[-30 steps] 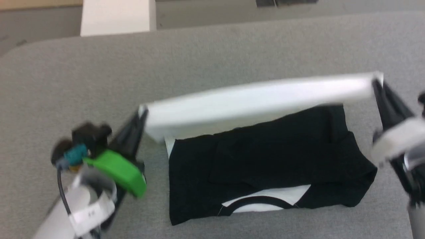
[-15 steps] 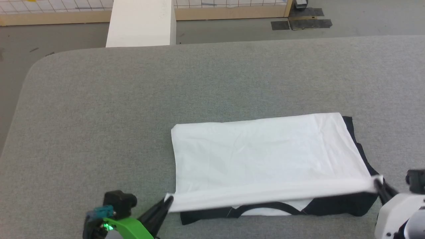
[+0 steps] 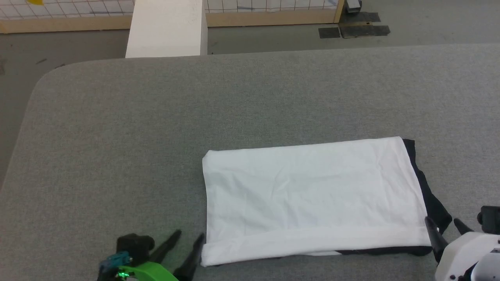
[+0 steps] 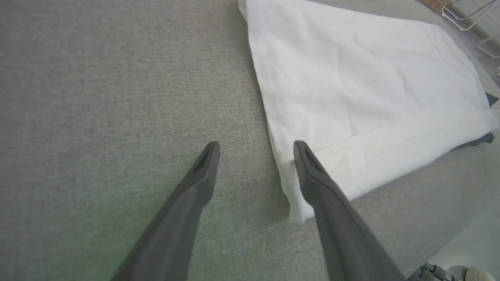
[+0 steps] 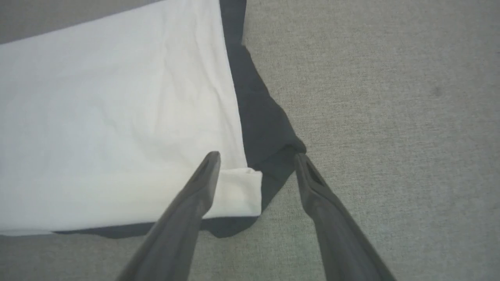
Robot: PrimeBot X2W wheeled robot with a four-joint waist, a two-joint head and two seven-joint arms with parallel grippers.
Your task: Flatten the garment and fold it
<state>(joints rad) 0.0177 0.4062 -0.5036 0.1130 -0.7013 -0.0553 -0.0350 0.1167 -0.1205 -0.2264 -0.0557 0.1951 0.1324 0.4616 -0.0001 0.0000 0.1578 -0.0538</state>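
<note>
Garment (image 3: 312, 195) lies folded flat; left hand (image 3: 190, 234) and right hand (image 3: 442, 221) gape wide beside its corners, gripping nothing.

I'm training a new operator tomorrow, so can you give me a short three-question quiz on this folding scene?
1. True or false: the left hand is clamped on the garment.
2. In the head view, the garment's black fabric sticks out past the white layer mostly on which side? A) the view's left B) the view's right C) the far edge
3. What does the garment lie on?

Key:
1. False. Its fingers stand apart, with nothing held between them.
2. B.
3. The grey table.
</note>
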